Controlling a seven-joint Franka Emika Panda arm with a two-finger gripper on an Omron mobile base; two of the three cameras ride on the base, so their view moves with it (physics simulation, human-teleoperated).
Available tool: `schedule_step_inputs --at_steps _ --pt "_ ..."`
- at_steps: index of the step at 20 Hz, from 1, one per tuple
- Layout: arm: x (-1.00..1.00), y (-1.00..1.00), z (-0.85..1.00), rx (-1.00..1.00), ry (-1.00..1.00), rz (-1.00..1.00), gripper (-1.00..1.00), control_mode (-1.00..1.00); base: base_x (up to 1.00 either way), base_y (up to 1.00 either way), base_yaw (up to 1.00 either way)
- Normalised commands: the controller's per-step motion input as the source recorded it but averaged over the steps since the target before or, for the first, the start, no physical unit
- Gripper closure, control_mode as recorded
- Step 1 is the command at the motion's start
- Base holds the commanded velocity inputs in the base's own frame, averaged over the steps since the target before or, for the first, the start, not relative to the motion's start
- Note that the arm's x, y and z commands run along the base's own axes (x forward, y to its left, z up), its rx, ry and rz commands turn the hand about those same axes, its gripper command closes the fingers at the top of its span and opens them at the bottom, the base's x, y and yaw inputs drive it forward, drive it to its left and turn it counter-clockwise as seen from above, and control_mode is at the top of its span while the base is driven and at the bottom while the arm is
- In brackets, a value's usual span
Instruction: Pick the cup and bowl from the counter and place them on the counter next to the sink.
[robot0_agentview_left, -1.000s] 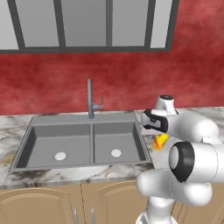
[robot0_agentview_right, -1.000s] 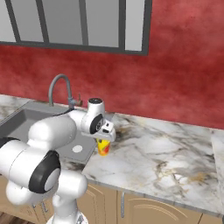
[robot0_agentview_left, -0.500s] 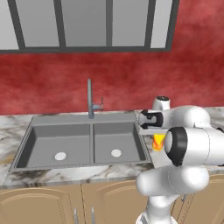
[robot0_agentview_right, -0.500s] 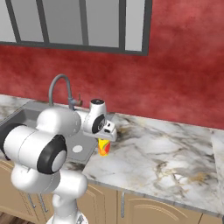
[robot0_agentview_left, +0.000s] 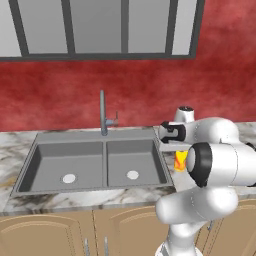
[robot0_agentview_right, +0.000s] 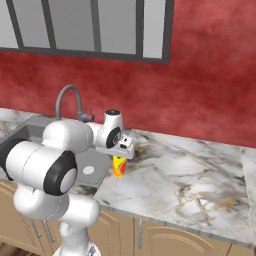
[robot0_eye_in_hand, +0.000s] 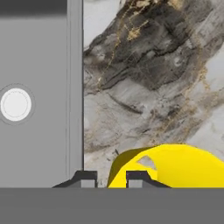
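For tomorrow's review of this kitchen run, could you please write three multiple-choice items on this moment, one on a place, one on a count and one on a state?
1. Where is the cup?
A. On the counter just beside the sink
B. Inside a sink basin
C. On the window sill

2. How many basins does the sink have?
A. One
B. Two
C. Three

3. How does the cup stand?
A. On its side
B. Upside down
C. Upright, its open mouth up

Answers:
1 A: the right base view shows it on the marble at the sink's edge, under the gripper.
2 B: the left base view shows two basins, each with a drain.
3 C: it stands tall in the right base view, and the hand view looks into its open rim, with one jaw tip on either side of the wall.
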Motion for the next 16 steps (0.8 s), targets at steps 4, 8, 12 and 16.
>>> schedule_step_inputs --at_steps 4,8,12,16 --pt "0.00 0.00 0.00 0.00 0.00 0.00 -1.00 -1.00 0.00 0.00 0.00" --pt "-0.11 0.04 0.10 0.00 -0.01 0.00 -1.00 -1.00 0.00 0.00 0.00" --pt "-0.16 0.12 0.36 0.00 0.00 0.00 -1.00 -1.00 0.00 0.00 0.00" --pt "-0.22 0.12 0.42 0.00 0.00 0.00 -1.00 -1.00 0.00 0.00 0.00"
